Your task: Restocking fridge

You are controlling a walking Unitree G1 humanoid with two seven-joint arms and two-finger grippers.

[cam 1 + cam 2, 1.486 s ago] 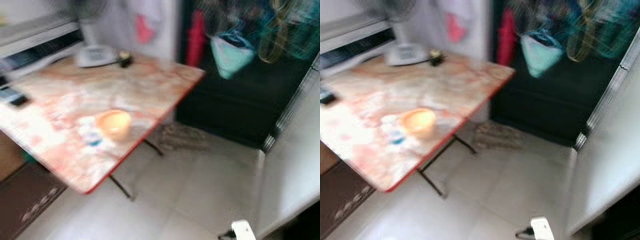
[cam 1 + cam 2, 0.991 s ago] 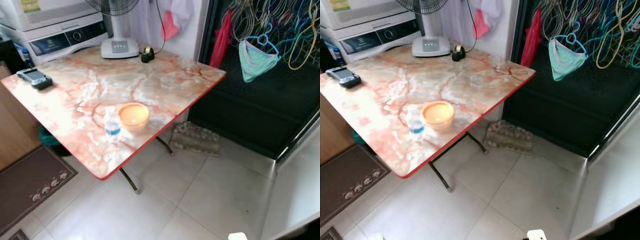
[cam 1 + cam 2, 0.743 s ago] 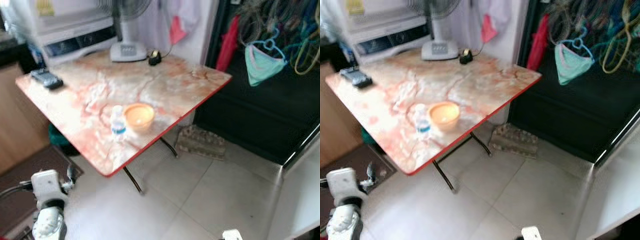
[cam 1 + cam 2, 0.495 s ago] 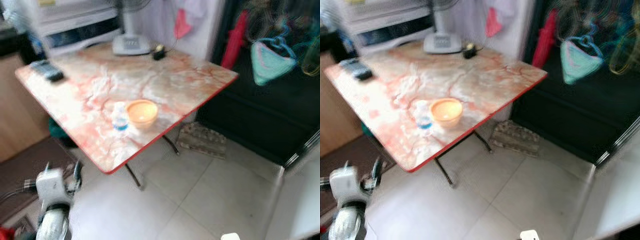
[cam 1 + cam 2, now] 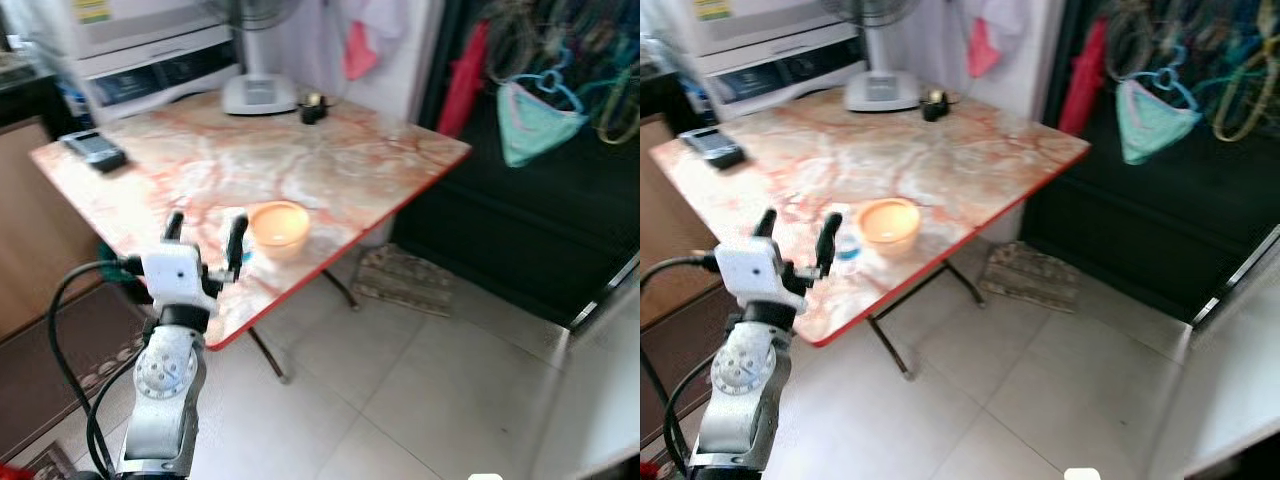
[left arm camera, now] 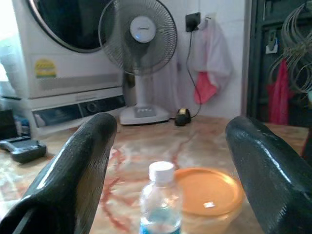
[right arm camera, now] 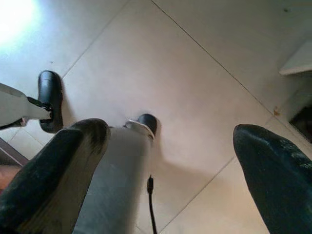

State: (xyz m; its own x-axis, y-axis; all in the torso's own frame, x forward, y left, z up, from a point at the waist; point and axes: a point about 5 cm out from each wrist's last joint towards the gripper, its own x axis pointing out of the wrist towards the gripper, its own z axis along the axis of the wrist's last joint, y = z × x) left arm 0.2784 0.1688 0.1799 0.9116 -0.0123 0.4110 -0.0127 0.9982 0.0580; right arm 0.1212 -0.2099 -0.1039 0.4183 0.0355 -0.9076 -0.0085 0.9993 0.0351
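A small clear water bottle (image 6: 160, 200) with a white cap and blue label stands on the marble-patterned table (image 5: 340, 160), near its front edge. An orange bowl (image 5: 279, 228) sits just behind the bottle, very close to it. My left gripper (image 5: 205, 235) is raised at the table's front edge, open, its two black fingers (image 6: 73, 170) pointing up on either side of the bottle's line but short of it. In the head views one finger partly hides the bottle (image 5: 845, 245). My right gripper (image 7: 170, 131) hangs open over the tiled floor, holding nothing.
A fan base (image 5: 258, 93), a small black object (image 5: 314, 105) and a dark handset (image 5: 92, 150) lie further back on the table. A washing machine (image 5: 150, 55) stands behind. An egg tray (image 5: 405, 280) lies on the floor under the table's right corner. Coloured hangers (image 5: 540, 110) hang at right.
My left arm has risen from the bottom of the view up to the table's front edge, its open gripper now just before the bottle. The camera has shifted slightly.
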